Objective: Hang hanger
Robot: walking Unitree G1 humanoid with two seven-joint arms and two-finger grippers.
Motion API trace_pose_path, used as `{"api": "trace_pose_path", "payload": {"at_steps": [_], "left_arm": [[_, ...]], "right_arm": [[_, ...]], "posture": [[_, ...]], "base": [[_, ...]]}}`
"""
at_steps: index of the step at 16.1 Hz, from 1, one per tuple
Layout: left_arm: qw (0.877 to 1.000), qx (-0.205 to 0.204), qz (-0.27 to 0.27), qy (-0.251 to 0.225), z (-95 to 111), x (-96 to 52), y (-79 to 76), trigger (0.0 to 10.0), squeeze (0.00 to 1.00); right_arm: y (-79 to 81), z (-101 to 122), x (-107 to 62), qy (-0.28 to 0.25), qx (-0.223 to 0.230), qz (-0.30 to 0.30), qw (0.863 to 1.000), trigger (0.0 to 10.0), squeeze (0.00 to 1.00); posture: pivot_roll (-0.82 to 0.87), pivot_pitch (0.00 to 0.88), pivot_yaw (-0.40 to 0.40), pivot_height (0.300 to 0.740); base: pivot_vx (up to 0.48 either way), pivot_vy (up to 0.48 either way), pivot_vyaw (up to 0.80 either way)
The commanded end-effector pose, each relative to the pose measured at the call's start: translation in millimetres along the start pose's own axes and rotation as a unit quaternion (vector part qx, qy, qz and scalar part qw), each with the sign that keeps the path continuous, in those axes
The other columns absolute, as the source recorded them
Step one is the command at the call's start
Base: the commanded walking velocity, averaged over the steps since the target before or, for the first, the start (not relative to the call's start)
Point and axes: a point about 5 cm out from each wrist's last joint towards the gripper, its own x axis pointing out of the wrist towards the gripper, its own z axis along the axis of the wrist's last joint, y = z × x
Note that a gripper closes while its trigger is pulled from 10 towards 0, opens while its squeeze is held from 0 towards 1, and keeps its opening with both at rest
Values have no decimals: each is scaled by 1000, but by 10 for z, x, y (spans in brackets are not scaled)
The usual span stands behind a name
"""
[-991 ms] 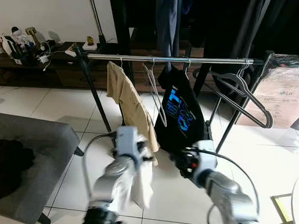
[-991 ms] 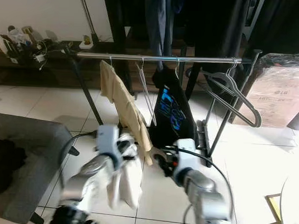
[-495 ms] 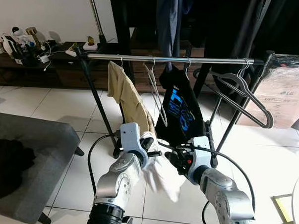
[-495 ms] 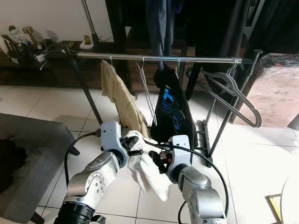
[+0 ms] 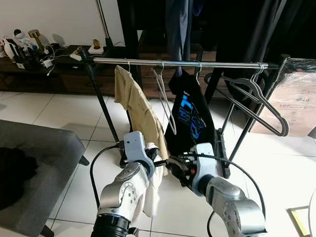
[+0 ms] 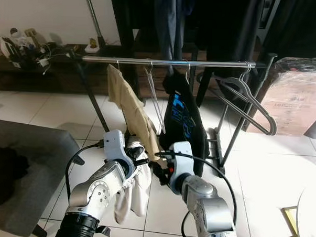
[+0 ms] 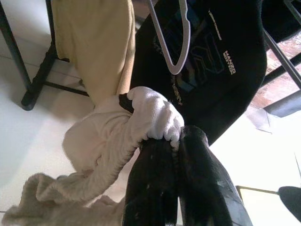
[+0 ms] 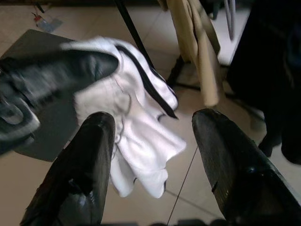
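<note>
Your left gripper [image 7: 175,141] is pinched shut on a white garment [image 6: 135,187], which hangs down from it in front of the rack. Your right gripper [image 8: 153,122] sits just beside it with its fingers spread wide, the cloth between and just beyond them; it holds nothing. A dark edge runs through the cloth at the grip, and you cannot tell whether that is a hanger.

The rail [image 5: 176,62] is above and beyond both grippers. From its left end it carries a tan shirt [image 5: 139,108], an empty hanger [image 5: 164,95] and a black shirt [image 5: 192,120]; two grey hangers [image 5: 258,102] sit at its right end. There is bare rail between the black shirt and those hangers.

The floor is white tile. You have a grey seat [image 5: 30,170] on the left and a cardboard box [image 5: 305,104] on the right.
</note>
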Motion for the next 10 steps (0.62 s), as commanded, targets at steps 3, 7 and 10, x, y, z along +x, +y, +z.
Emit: {"api": "trace_pose_path", "payload": {"at_steps": [3, 7, 10], "left_arm": [[990, -41, -132, -22, 143, -62, -634, 10000, 0], [982, 28, -188, 14, 173, -173, -478, 10000, 0], [956, 165, -234, 69, 143, -242, -213, 10000, 0]], "right_arm": [[90, 69, -41, -17, 0, 23, 1000, 10000, 0], [-316, -24, -119, -5, -43, -71, 997, 10000, 0], [-585, -84, -202, 30, -120, -86, 989, 10000, 0]], "posture": [[-143, 123, 63, 740], [-131, 127, 72, 740], [-123, 125, 75, 740]], "base": [[0, 0, 0], [0, 0, 0], [0, 0, 0]]}}
